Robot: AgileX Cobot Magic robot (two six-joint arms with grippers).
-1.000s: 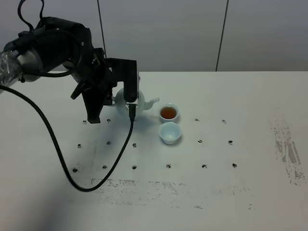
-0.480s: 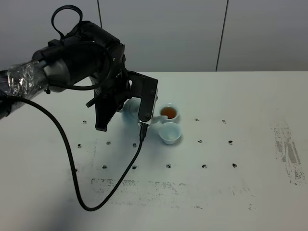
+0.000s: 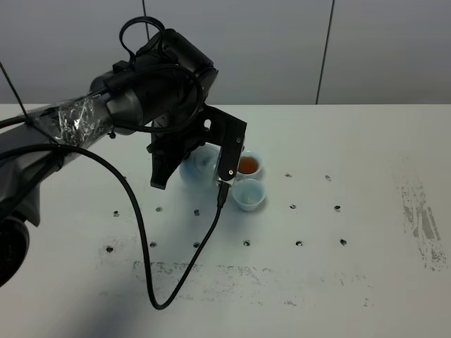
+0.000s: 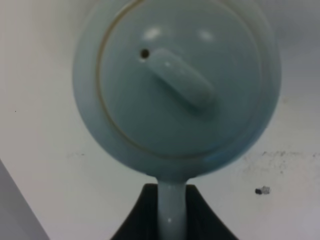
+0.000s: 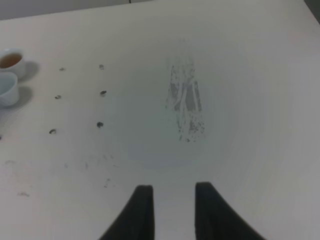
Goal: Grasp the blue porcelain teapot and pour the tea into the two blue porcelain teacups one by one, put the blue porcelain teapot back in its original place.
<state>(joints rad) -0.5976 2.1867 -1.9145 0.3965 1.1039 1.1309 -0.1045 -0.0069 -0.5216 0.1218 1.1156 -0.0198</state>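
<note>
My left gripper is shut on the loop handle of the blue porcelain teapot, which fills the left wrist view with its knobbed lid. In the exterior high view the teapot hangs off the table under the left arm, just left of the two teacups; its spout is hidden behind the wrist. The far teacup holds brown tea. The near teacup looks pale inside. Both teacups also show in the right wrist view. My right gripper is open and empty over bare table.
The white table has rows of small dark holes and scuffed grey patches at the right and front. A black cable hangs from the left arm and loops over the table's front left.
The left arm has swung right and shifted the held teapot slightly, still beside the two teacups. The cups have not moved.
</note>
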